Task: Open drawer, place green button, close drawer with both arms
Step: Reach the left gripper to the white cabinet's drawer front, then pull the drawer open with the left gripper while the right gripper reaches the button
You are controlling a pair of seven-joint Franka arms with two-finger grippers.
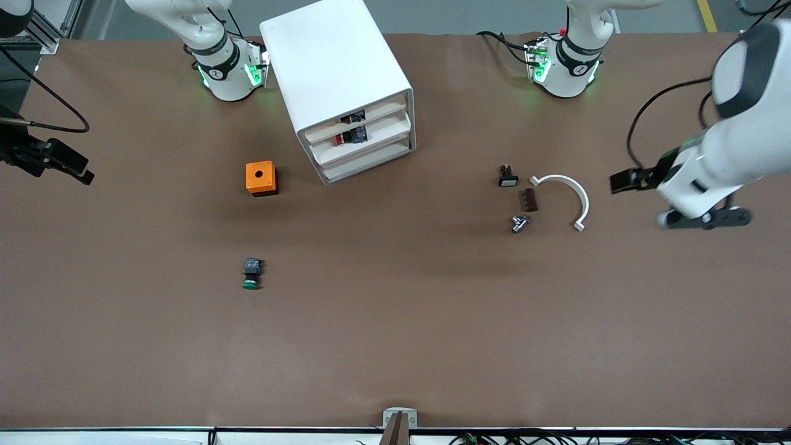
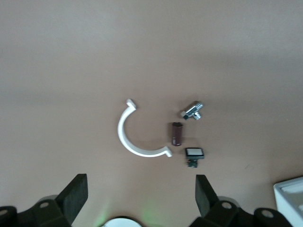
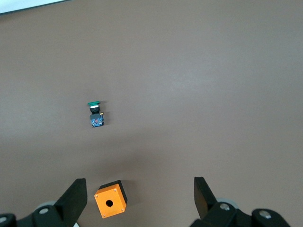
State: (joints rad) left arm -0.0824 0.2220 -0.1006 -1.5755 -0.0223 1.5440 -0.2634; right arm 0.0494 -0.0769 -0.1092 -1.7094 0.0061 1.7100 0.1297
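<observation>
The white cabinet [image 1: 337, 74] stands between the two arm bases, and its lowest drawer [image 1: 366, 162] is shut. The green-capped button [image 1: 251, 274] lies on its side on the brown table, nearer the front camera than the orange box; it also shows in the right wrist view [image 3: 96, 115]. My right gripper [image 1: 57, 162] hangs high over the right arm's end of the table, open and empty [image 3: 137, 196]. My left gripper [image 1: 704, 217] hangs high over the left arm's end, open and empty [image 2: 140, 196]. Neither gripper touches anything.
An orange box with a hole [image 1: 261, 178] sits beside the cabinet. Toward the left arm's end lie a black white-faced switch [image 1: 507, 177], a brown piece [image 1: 529, 199], a small metal part [image 1: 520, 223] and a white curved piece [image 1: 574, 184]. The upper drawers hold small parts.
</observation>
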